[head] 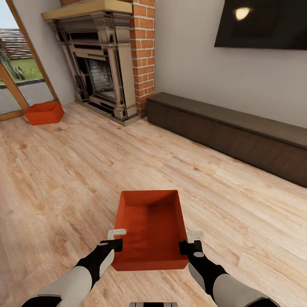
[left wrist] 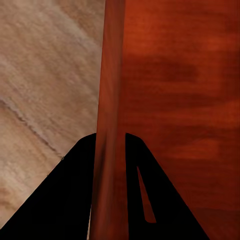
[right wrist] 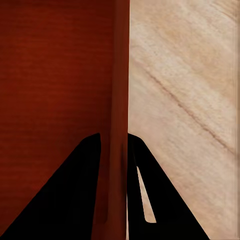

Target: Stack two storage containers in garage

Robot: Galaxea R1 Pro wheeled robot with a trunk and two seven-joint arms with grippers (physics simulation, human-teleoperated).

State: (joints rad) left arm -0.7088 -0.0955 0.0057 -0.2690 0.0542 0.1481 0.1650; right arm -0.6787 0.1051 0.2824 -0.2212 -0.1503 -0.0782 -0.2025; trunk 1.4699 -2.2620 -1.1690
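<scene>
Both claws are pinching the near storage container point(head: 151, 230) by its side walls: left claw point(head: 116, 239) on one, right claw point(head: 191, 241) on the other. The second container point(head: 44, 113) sits far ahead-left, beside the fireplace point(head: 102, 64).

Two identical red-orange, open-top rectangular storage containers with thin plain walls are present on the pale wood plank floor point(head: 76, 170).

Near container point(head: 150, 230): lower centre of the head view, upright, empty, long axis running away from the camera. The wrist views show its side walls point(left wrist: 112, 100) point(right wrist: 120, 100) edge-on.

Far container point(head: 44, 113): upper left of the frame, upright, turned at an angle, well apart from the first.
</scene>
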